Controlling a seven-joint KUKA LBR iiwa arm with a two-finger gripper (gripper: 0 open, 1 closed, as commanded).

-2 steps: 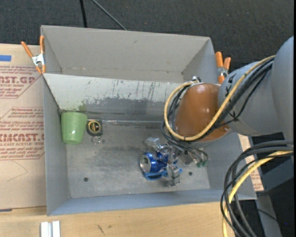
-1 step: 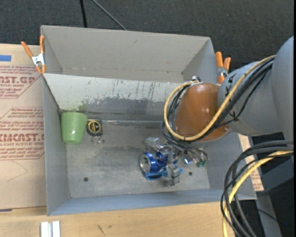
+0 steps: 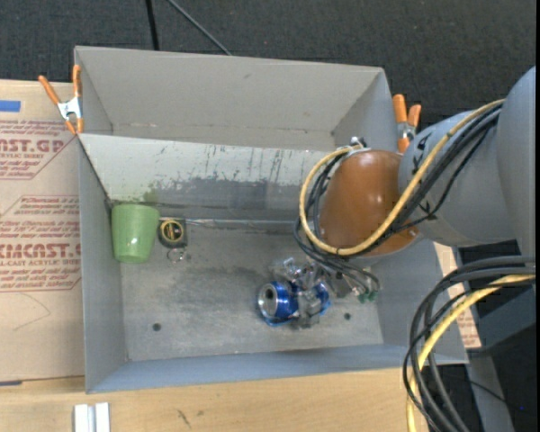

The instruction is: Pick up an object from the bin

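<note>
Grey metal bin (image 3: 207,318), arm comes in from the right w/ orange-brown wrist cover (image 3: 364,201) and yellow/black cables (image 3: 308,207) looped round it. Gripper (image 3: 317,284) is low over bin floor, right of centre, toward the near wall, right at a crushed blue drinks can (image 3: 277,302). Can lies on its side, silver end facing left, its right part tucked under/against the gripper's metal bits. Can't tell if gripper is released or clenched, and can't tell if can is actually grasped; the wrist cover and shiny parts hide the contact pt. Rest of bin: green plastic cup (image 3: 133,232) on its side against the left wall, well apart from gripper. Just beside it, on its right, a small round black-and-gold thing (image 3: 171,231), too small to ID. Both sit near the foot of the back wall.
</note>
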